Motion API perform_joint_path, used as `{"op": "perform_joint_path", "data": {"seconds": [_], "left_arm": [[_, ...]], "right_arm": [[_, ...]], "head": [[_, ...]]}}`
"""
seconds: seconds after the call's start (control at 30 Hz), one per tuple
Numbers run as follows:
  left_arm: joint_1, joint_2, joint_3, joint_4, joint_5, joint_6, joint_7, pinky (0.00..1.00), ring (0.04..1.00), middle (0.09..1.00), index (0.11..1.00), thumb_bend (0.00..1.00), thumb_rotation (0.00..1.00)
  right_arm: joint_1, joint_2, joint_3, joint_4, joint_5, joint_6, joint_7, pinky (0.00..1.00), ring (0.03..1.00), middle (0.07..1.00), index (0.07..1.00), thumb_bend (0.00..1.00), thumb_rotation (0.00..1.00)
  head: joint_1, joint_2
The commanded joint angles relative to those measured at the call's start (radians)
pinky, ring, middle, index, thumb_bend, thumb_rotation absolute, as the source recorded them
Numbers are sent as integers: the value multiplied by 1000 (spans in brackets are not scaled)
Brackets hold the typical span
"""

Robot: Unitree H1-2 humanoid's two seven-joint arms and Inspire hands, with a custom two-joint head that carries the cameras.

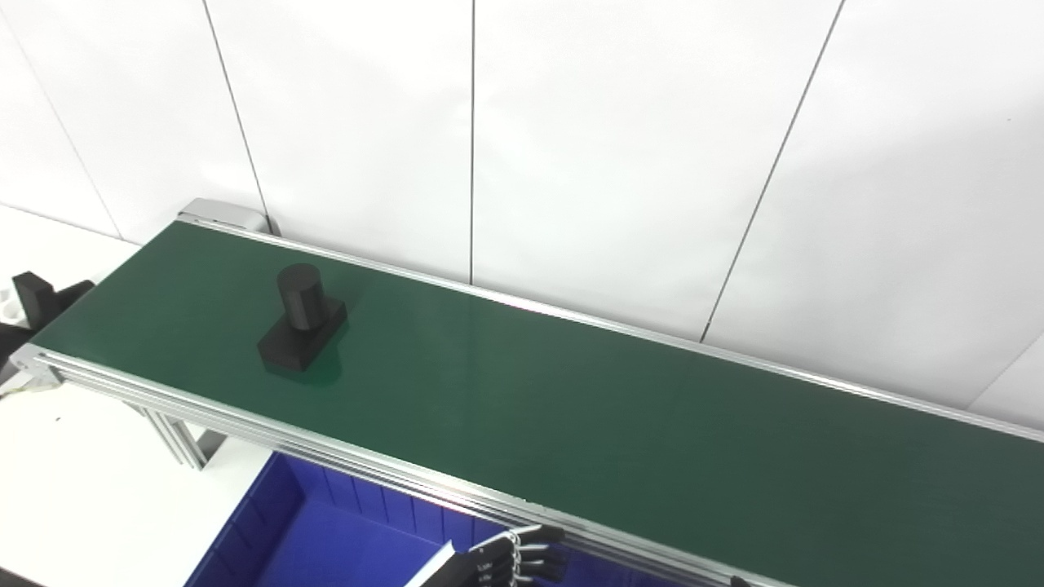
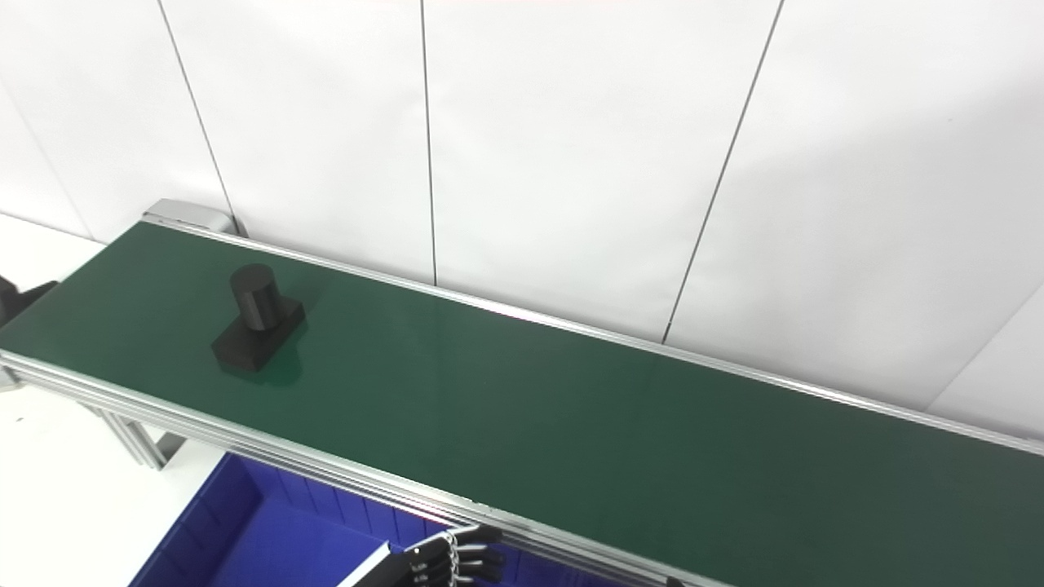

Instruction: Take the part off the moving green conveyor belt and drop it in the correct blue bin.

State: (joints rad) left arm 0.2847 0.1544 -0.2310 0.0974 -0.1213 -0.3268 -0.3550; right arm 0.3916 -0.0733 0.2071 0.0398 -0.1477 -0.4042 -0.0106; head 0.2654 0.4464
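Observation:
A black part (image 1: 300,319), a short cylinder standing on a rectangular base, rides on the green conveyor belt (image 1: 571,408) near its left end. My left hand (image 1: 506,561) shows at the bottom edge, below the belt's front rail and over the blue bin (image 1: 269,530). Its fingers are stretched out and apart, with nothing in them, far from the part. Only a tiny dark tip (image 1: 738,581) at the bottom edge may belong to my right hand; its state is hidden.
The belt runs diagonally from upper left to lower right in an aluminium frame (image 1: 245,436) on legs. White wall panels stand right behind it. A black object (image 1: 41,297) sits on the white table beyond the belt's left end.

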Motion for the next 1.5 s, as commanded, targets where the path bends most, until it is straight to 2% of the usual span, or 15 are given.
{"op": "perform_joint_path", "data": {"seconds": [0.0, 0.13, 0.3, 0.5, 1.0, 1.13, 1.33, 1.47], "left_arm": [[-26, 20, 7, -2, -6, -31, -17, 711, 764, 793, 846, 993, 319], [-43, 37, 7, 12, -16, -19, -42, 711, 764, 790, 843, 992, 320], [-54, 42, 4, 24, -9, -22, -53, 708, 757, 785, 837, 982, 310], [-38, -4, 15, 39, 12, -74, -12, 694, 751, 785, 824, 986, 287], [-20, -59, 7, 26, 48, -85, 24, 702, 757, 790, 824, 972, 277], [-30, -73, 10, 50, 58, -93, 35, 702, 758, 789, 824, 978, 274], [-38, -80, 7, 62, 68, -91, 40, 708, 762, 794, 829, 984, 272], [-48, -80, 6, 77, 68, -101, 37, 704, 763, 796, 831, 983, 273]], "right_arm": [[-8, 7, -1, -8, 5, -61, -5, 661, 766, 836, 936, 474, 659], [-14, 8, 2, 5, 8, -62, -3, 668, 773, 844, 941, 460, 645], [-18, 11, 1, 10, 15, -62, -1, 665, 772, 841, 941, 469, 653], [-22, 4, -1, 6, 14, -62, -1, 655, 764, 836, 941, 468, 664], [-33, -12, -15, 6, 31, -65, 1, 650, 766, 841, 936, 459, 638], [-31, -31, -13, -35, 34, -66, -2, 646, 758, 827, 932, 455, 625], [-6, -44, -28, -176, 30, -56, 3, 636, 743, 802, 916, 474, 598], [-22, -55, -39, -277, 23, -43, 19, 619, 734, 797, 916, 463, 571]], "head": [[0, -8], [-2, -25], [-3, -23], [-2, -18], [-7, -1], [0, 1], [-4, 8], [-10, 8]]}}
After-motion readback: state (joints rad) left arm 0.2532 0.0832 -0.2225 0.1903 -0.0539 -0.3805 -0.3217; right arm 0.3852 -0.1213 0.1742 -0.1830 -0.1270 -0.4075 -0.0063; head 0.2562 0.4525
